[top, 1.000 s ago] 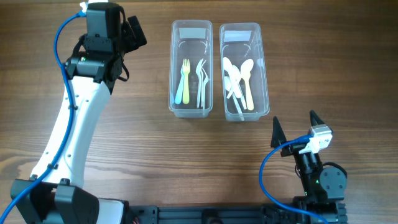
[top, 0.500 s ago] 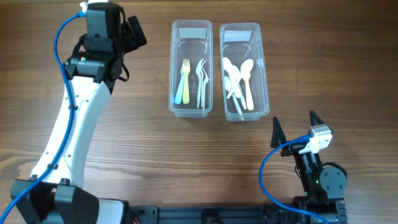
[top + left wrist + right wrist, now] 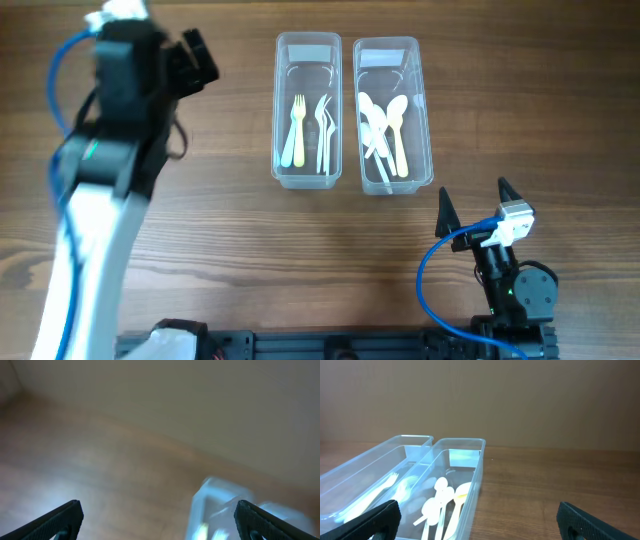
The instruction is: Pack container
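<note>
Two clear tubs are seen side by side at the table's (image 3: 230,240) far middle, forks (image 3: 296,130) in the left container (image 3: 307,165), spoons (image 3: 385,120) in the right container (image 3: 392,60); left gripper (image 3: 192,58) (blurred) and right gripper (image 3: 473,197) are both spread wide, nothing held.

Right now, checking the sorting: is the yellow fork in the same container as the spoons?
No, the yellow fork lies in the left container, while the spoons lie in the right container beside it.
</note>
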Available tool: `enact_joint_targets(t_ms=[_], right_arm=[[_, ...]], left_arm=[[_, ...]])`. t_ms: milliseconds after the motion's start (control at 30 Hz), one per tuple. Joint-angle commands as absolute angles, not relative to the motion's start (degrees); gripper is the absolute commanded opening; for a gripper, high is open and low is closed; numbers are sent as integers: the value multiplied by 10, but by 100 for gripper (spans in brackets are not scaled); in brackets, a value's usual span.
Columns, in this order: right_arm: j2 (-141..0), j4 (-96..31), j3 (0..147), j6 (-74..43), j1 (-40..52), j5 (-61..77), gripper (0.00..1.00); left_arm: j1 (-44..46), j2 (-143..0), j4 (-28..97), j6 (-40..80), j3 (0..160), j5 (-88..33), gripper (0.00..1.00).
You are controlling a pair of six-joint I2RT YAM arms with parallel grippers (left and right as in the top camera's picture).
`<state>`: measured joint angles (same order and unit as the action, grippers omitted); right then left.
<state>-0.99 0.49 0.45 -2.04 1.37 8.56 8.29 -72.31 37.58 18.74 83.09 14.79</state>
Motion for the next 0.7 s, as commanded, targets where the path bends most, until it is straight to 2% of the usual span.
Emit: enact_joint_targets(t_ms=[0, 333, 500, 667], right_arm=[[-1, 8, 3, -15, 17, 89, 100], [-1, 8, 3, -15, 17, 89, 100], [-1, 8, 3, -15, 17, 89, 100], [-1, 8, 3, -15, 17, 89, 100]], left_arm=[[87, -603, 399, 182, 835, 157, 100], [76, -366, 514, 183, 800, 157, 100], [44, -239, 504, 185, 679, 157, 100], [28, -131, 437, 185, 529, 124, 100]])
